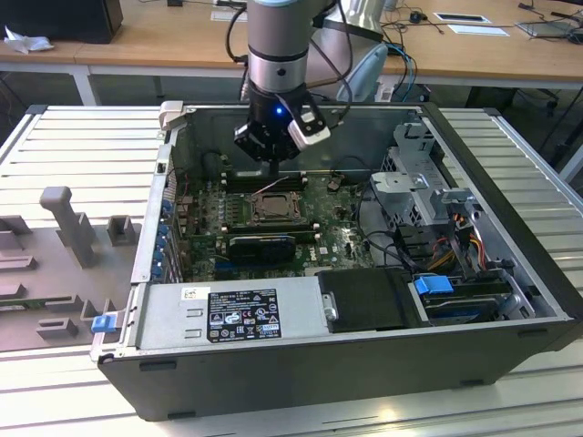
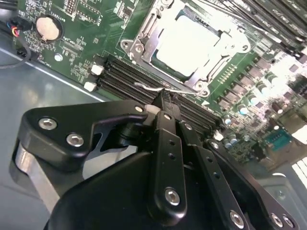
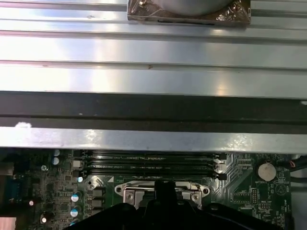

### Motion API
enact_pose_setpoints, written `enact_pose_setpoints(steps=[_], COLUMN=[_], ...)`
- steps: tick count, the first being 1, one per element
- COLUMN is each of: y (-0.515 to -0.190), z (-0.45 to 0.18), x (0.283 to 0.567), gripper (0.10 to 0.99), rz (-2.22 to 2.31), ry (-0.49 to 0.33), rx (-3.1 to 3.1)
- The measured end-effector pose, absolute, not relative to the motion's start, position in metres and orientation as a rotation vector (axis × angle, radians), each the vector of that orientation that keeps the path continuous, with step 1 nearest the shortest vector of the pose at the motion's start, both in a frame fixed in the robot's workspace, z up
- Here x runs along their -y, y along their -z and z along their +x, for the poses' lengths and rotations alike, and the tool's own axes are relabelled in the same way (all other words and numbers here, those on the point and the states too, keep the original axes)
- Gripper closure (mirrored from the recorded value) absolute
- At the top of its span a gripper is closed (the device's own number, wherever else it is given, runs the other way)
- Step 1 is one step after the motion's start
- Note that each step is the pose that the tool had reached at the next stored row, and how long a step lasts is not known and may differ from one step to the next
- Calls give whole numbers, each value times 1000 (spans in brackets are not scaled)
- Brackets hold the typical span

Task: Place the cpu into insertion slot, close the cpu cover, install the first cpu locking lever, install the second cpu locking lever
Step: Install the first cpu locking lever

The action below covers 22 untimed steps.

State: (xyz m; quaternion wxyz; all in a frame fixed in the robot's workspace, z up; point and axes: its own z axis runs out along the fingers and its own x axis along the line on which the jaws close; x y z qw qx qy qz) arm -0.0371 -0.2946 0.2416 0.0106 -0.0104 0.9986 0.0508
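Gripper [image 2: 163,98]: fingers drawn together, tips at a thin wire locking lever [image 2: 151,87] at the socket's edge; whether they clamp it, I cannot tell.
Cpu [image 2: 189,44]: seated in the insertion slot [image 1: 271,208], pale top showing.
Cpu cover [image 2: 144,31]: looks closed, framing the chip.
Progress: placing and covering appear done; lever work seems under way, neither lever clearly latched.
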Motion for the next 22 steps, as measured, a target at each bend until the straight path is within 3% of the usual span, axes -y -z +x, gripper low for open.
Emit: enact_pose_setpoints(steps=[22], y=[-217], z=[-19], x=[287], gripper=[980], rz=[-70], ry=[-159], rx=[-3118])
